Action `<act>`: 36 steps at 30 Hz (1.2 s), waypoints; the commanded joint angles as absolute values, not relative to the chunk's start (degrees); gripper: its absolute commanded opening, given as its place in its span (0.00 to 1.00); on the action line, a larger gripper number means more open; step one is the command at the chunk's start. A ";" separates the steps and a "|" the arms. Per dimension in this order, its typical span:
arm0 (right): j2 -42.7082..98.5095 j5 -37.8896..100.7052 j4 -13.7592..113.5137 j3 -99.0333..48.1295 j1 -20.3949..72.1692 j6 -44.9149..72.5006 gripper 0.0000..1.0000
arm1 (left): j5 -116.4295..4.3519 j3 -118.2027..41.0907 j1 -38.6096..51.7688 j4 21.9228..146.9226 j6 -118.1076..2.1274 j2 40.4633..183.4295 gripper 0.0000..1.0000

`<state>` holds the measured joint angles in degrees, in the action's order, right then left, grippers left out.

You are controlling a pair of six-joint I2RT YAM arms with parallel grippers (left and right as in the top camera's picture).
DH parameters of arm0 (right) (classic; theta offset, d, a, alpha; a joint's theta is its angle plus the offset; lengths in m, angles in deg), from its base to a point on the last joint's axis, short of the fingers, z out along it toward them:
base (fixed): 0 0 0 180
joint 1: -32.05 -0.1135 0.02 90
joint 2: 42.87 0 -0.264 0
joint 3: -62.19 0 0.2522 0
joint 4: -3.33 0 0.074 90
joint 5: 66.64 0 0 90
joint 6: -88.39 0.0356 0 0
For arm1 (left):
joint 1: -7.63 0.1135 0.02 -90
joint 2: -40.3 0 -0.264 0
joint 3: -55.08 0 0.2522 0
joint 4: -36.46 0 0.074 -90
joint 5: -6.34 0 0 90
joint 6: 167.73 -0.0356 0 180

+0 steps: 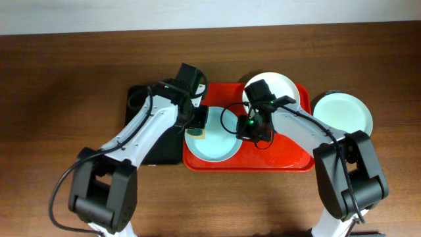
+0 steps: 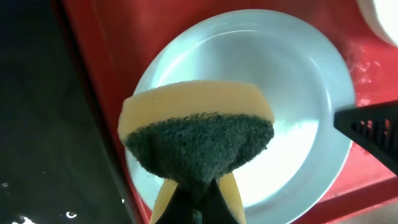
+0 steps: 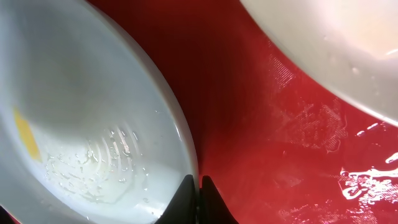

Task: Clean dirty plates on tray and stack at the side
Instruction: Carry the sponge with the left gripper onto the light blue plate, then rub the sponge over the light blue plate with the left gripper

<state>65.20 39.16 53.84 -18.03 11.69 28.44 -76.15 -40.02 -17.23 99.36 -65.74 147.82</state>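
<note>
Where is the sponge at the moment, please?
In the left wrist view, the sponge sits pinched in the left pincer, over the left part of the mint-blue plate on the red tray.

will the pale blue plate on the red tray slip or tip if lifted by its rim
Probably slippery: the pale blue plate shows water droplets and the red tray looks wet, so a push may slide it. It looks rigid and shallow; lifted by the rim the right gripper pinches, it could tilt.
</note>
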 commanded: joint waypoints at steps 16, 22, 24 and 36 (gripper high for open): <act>66.16 39.42 53.91 -17.46 11.32 28.72 0.04 | -69.94 -41.24 -18.81 97.55 -62.35 162.84 0.00; 66.16 39.42 53.89 -17.46 11.32 28.72 0.04 | -56.00 -41.53 -18.00 97.72 -65.69 160.70 0.00; 66.16 39.42 53.89 -17.46 11.32 28.72 0.04 | -55.30 -42.18 -17.01 97.83 -65.67 158.51 0.00; 66.16 39.40 53.89 -17.35 11.32 28.72 0.04 | -67.01 -41.79 -13.76 97.66 -65.61 147.23 0.00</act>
